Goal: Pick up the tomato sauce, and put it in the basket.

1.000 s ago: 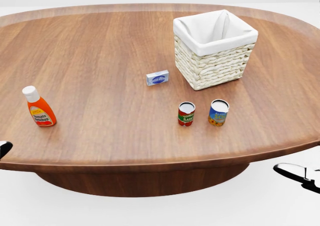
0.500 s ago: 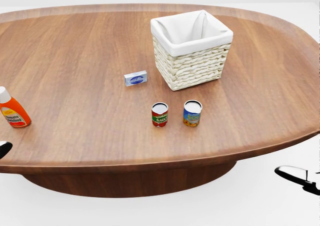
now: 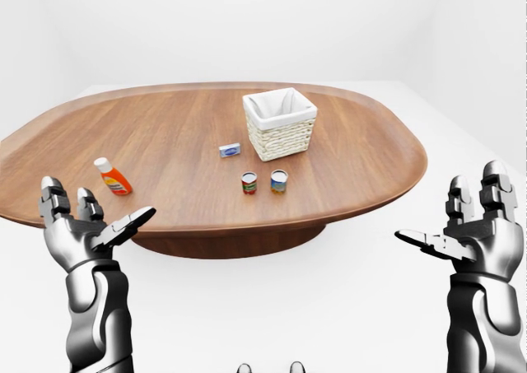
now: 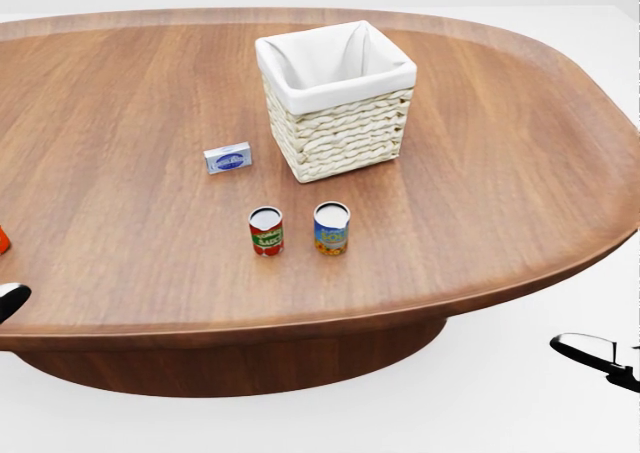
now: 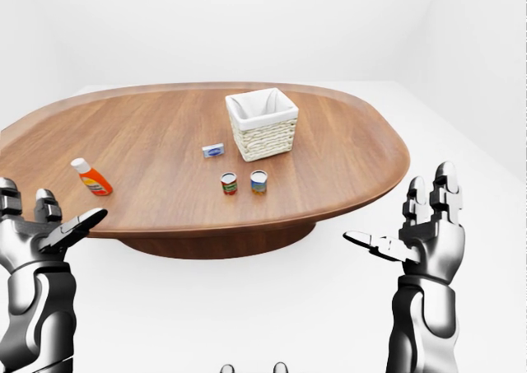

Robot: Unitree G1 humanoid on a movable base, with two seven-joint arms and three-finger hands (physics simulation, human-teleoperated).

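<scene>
The tomato sauce (image 4: 266, 232) is a small can with a red and green label, upright on the wooden table (image 4: 120, 93), below the basket in the head view. The white-lined wicker basket (image 4: 345, 138) stands at top centre. My left hand (image 3: 99, 216) is open and empty, off the table's near edge at lower left in the left-eye view. My right hand (image 3: 453, 225) is open and empty at lower right, well away from the table. Both are far from the can.
A blue-labelled can (image 4: 331, 228) stands just right of the tomato sauce. A small blue and white box (image 4: 228, 159) lies left of the basket. An orange bottle with a white cap (image 3: 113, 177) stands near the table's left edge.
The whole picture has shifted left, so the camera has moved right. The orange bottle has nearly left the head view. The things on the table have not moved. Both hands stay open.
</scene>
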